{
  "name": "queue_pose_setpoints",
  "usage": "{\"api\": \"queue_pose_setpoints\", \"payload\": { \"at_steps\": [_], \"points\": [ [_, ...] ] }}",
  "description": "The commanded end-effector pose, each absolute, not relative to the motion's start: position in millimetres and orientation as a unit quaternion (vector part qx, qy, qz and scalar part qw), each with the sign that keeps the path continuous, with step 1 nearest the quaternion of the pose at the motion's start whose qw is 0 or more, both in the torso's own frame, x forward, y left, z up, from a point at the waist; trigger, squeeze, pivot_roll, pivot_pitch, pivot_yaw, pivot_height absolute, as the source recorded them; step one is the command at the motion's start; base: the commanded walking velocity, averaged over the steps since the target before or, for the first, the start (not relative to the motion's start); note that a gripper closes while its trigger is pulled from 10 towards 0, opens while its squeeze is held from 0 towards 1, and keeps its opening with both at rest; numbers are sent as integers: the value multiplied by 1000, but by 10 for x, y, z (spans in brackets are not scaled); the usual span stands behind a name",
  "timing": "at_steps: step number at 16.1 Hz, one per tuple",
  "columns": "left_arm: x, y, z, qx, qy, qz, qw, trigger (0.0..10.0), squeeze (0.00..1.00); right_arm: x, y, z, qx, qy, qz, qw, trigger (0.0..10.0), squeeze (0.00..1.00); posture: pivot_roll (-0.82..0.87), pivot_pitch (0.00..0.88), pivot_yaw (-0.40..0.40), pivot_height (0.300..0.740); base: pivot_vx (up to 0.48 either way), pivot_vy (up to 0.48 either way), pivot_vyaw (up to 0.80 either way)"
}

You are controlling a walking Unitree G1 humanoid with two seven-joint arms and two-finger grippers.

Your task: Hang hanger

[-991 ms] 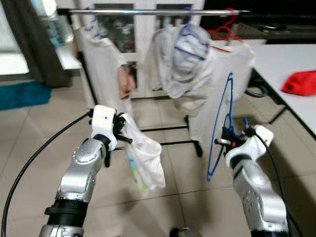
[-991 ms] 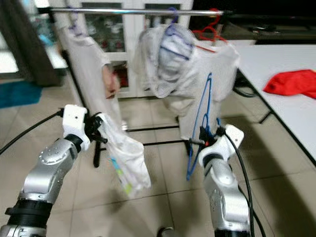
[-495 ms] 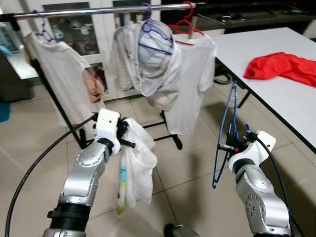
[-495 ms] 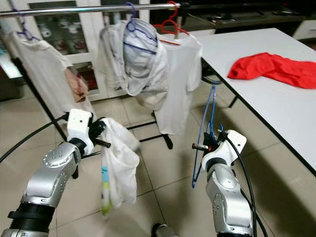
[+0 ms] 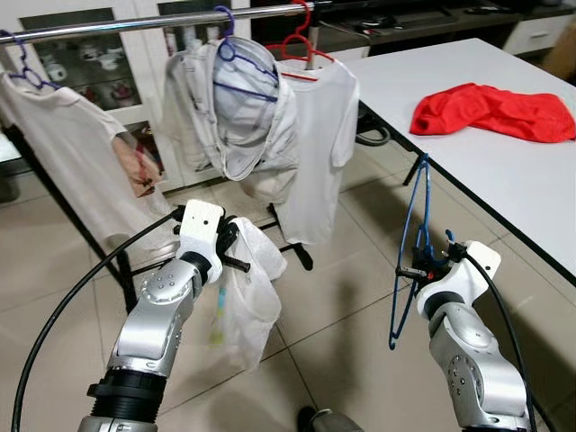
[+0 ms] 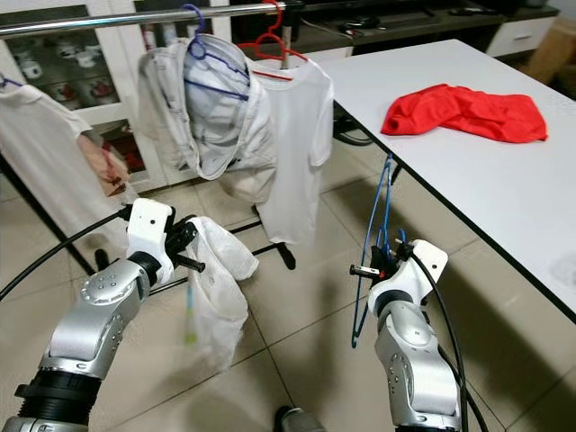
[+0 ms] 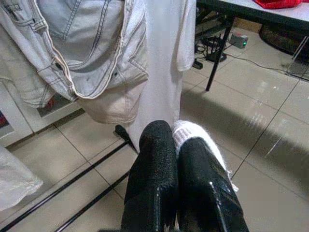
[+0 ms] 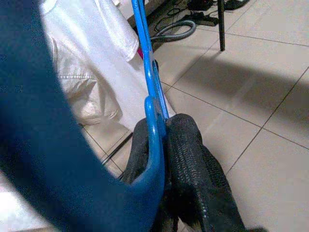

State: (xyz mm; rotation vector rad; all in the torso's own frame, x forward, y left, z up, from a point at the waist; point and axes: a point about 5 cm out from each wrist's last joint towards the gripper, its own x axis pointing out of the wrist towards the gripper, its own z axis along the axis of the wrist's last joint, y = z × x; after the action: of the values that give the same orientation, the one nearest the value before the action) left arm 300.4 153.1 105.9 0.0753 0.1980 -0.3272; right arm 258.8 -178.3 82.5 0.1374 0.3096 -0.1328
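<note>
1. The right gripper point(image 8: 161, 126) is pinching the blue hanger point(image 8: 153, 92), its two black fingers point(image 8: 186, 145) pressing together on the thin blue wire.
2. A blurred, thick stretch of the blue hanger is curving close in front of the gripper.
3. A white T-shirt point(image 8: 91, 43) is hanging beyond the hanger, with a pale denim garment point(image 8: 91, 104) sagging beside it.
4. A dark table leg point(image 8: 220, 24) and a grey cable point(image 8: 181, 30) are resting on the tiled floor point(image 8: 241, 96) beyond the T-shirt.
</note>
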Motion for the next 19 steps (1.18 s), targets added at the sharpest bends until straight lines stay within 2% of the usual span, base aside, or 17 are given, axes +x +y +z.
{"api": "queue_pose_setpoints", "payload": {
  "at_steps": [1,9,13,19],
  "points": [
    [3038,1499,1138,37,83,-163,982,10000,0,2594,-1809,846,61,154,-66,984,10000,0,-60,0,-13,740,0,0,-800],
    [2999,1458,1109,36,85,-174,980,10000,0,2635,-1772,865,46,155,-51,985,10000,0,-57,0,-29,740,0,0,-800],
    [3038,1504,1128,43,74,-153,985,10000,0,2658,-1717,839,41,160,-46,985,10000,0,-52,0,-47,740,0,0,-800],
    [3054,1503,1162,38,73,-172,982,10000,0,2637,-1758,808,54,167,-63,982,10000,0,-61,0,-22,740,0,40,-800]
  ]
}}
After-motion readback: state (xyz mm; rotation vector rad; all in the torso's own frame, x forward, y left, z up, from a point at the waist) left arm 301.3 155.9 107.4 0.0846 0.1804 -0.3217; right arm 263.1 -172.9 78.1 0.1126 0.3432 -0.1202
